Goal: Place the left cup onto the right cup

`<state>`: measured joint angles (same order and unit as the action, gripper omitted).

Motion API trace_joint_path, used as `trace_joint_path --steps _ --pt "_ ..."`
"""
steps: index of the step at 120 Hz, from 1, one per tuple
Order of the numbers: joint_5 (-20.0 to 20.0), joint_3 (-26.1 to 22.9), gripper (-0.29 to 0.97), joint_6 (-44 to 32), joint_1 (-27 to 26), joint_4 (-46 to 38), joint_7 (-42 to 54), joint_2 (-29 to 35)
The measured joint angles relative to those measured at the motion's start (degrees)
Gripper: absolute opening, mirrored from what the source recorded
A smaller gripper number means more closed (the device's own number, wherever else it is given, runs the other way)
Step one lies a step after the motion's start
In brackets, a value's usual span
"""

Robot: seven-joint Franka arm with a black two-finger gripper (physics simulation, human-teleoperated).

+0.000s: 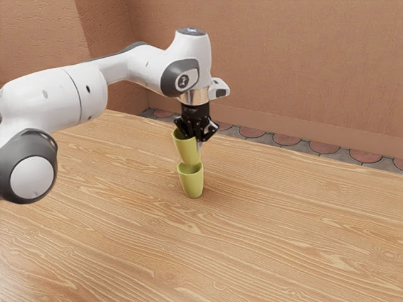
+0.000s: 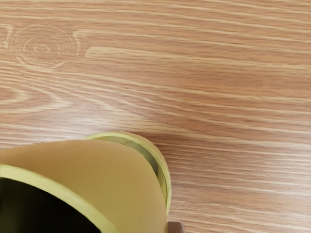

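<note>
Wood table (image 1: 283, 239), two green cups, upper cup (image 1: 184, 150) in lower cup (image 1: 191, 181), pincer (image 1: 198, 139) clamped on upper cup

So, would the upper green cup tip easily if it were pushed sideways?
Probably apt to tip: the upper cup sits slightly tilted, only its base inside the lower cup. It looks stiff, since its wall shows no bending in the gripper. Its smooth tapered side may be slippery.

Wrist view: upper cup (image 2: 82, 189) blurred, cut off at frame edge, hiding most of lower cup (image 2: 163, 170), only rim arc shows. Ext. view: its base prob. sunk in lower cup's mouth, unseen. My arm (image 1: 63, 94) cropped.
</note>
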<state>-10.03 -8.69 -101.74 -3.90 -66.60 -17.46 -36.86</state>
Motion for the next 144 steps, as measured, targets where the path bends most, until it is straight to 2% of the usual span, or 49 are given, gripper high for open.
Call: trace_joint_path --steps 112,133,144 --pt "-0.4 0.0 -0.1 -0.4 0.3 -1.6 -0.3 -1.6" --pt "-0.2 0.1 0.27 -0.5 0.3 -2.9 -0.4 -1.7" --pt "-0.2 0.1 0.41 -0.6 0.3 -3.0 -0.4 -1.7"
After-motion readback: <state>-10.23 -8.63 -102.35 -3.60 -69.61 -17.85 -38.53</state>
